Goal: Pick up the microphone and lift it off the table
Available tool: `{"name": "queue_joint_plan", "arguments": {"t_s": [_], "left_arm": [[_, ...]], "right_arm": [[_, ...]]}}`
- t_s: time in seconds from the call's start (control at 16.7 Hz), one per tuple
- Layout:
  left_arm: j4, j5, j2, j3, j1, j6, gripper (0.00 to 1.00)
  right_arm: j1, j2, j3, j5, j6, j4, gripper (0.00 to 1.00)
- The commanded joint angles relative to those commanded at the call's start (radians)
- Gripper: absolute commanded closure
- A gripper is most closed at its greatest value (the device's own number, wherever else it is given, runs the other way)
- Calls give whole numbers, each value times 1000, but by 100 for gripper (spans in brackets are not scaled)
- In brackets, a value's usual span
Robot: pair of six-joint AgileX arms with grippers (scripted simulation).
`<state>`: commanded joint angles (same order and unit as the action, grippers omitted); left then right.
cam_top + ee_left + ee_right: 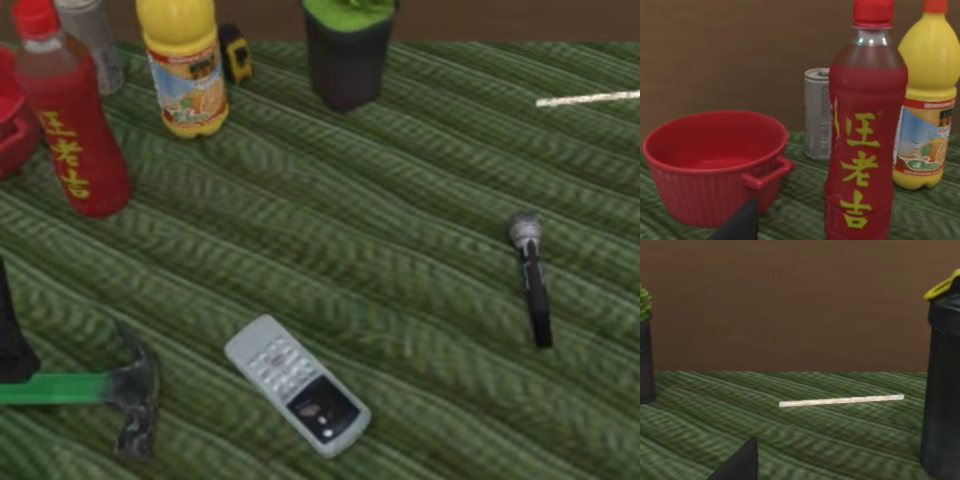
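Observation:
The microphone (530, 280) lies flat on the right side of the table (400, 200), its silver mesh head toward the back and its thin black handle toward the front. Nothing touches it, and neither wrist view shows it. My left gripper (12, 335) is a dark shape at the left edge of the top view, far from the microphone; its wrist view shows one dark corner (740, 222). My right gripper is outside the top view; a dark corner of it (740, 462) shows in its wrist view over the green cloth.
A silver-white phone (297, 385) and a green-handled hammer (120, 390) lie at the front left. A red bottle (70, 120), yellow bottle (185, 65), can (95, 40), red bowl (715, 165) and black plant pot (348, 50) stand along the back. A white stick (588, 98) lies back right.

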<state>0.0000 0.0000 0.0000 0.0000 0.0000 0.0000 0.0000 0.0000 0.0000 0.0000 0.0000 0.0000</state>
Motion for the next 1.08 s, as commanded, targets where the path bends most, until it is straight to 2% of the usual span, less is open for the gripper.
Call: {"name": "queue_joint_plan", "arguments": {"t_s": [0.24, 0.48, 1.08], "left_arm": [[0, 0, 0, 0, 0, 0, 0], [0, 0, 0, 0, 0, 0, 0], [0, 0, 0, 0, 0, 0, 0]], "right_arm": [[9, 31, 27, 0, 6, -25, 0], [53, 220, 174, 6, 44, -155, 0], [225, 1188, 872, 21, 243, -613, 0]]}}
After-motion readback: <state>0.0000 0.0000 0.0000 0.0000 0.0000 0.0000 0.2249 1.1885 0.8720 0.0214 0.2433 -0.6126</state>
